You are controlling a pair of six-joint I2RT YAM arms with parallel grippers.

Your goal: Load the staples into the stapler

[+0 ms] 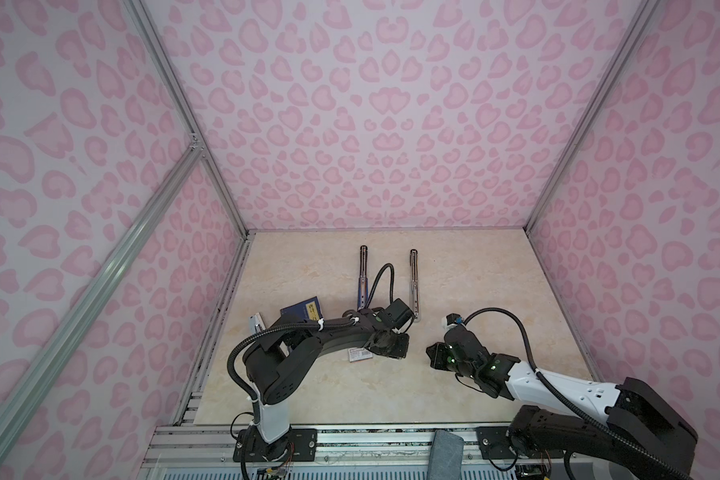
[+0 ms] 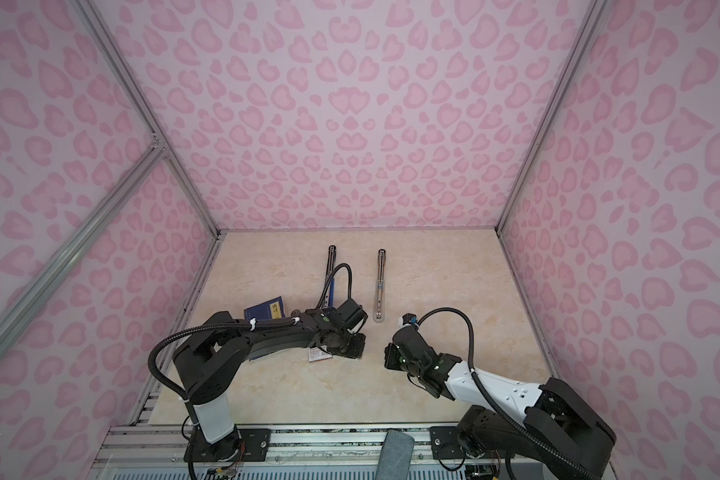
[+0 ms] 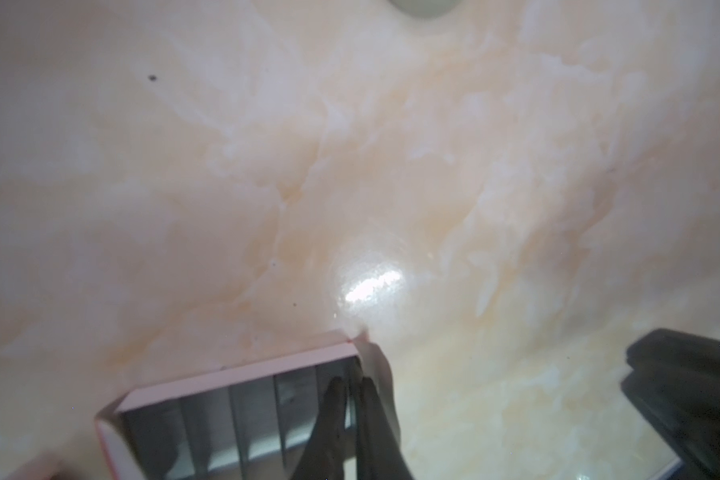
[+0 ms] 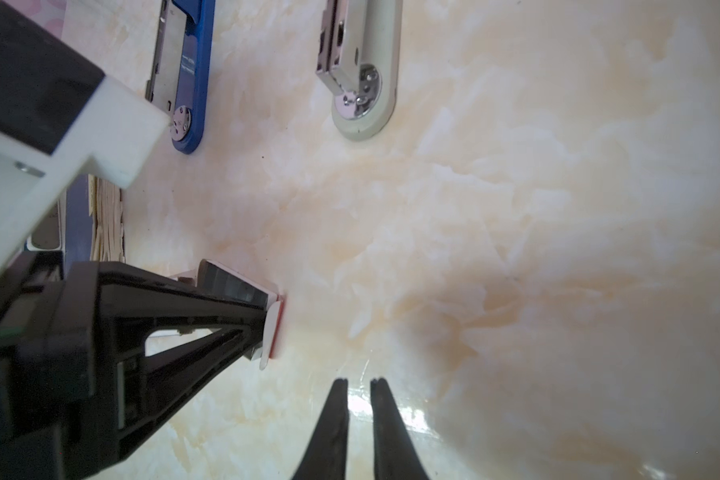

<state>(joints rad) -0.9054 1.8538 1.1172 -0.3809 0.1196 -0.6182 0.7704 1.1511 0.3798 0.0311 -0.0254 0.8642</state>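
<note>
The staples (image 3: 250,411) are grey strips lying side by side in a pale tray (image 3: 242,374) of a white box with a red label (image 1: 359,354). My left gripper (image 3: 352,380) is shut with its tips at the tray's end. A thin pale edge, seemingly the tray's end wall, sits between them. In both top views the left wrist covers that end of the box. My right gripper (image 4: 358,380) hovers to the right of the box over bare table, all but shut, holding nothing. Two staplers lie folded open behind: a blue stapler (image 1: 363,274) and a white stapler (image 1: 413,282).
A dark blue booklet (image 1: 302,309) lies behind the left arm, with a small white item (image 1: 256,322) beside it near the left wall. Pink patterned walls enclose the table on three sides. A metal rail with a grey pad (image 1: 443,455) runs along the front.
</note>
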